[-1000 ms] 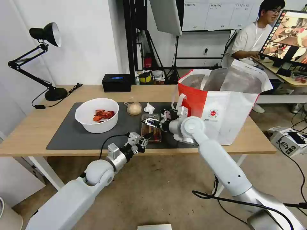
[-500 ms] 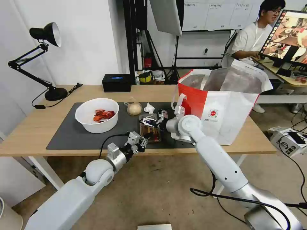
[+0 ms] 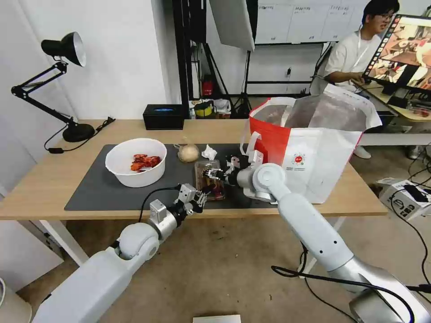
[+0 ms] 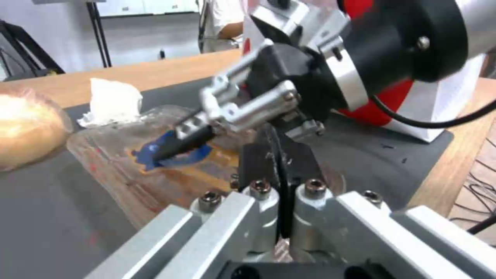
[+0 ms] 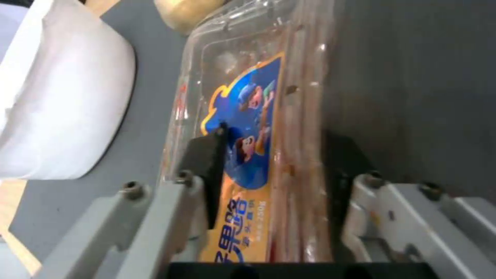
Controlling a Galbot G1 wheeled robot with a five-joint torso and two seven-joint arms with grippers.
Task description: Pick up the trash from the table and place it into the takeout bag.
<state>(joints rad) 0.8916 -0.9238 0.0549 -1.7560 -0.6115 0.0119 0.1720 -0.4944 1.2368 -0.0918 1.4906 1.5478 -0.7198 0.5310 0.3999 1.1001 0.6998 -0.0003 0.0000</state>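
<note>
On the dark mat point(image 3: 90, 193) | right gripper point(image 3: 211, 173) spread over clear tray point(image 3: 207, 181) | left gripper point(image 3: 200, 196) pressed together at tray's near edge

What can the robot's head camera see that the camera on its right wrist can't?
Head view alone: the large white takeout bag with the red side panel, the black desk lamp, the crumpled white tissue, and the left gripper at the table's front edge.

Right wrist view alone: the blue and orange cartoon label on the tray lid, with the right gripper open around the tray.

Both: the clear plastic tray, the white round bowl and the dark grey mat.
</note>
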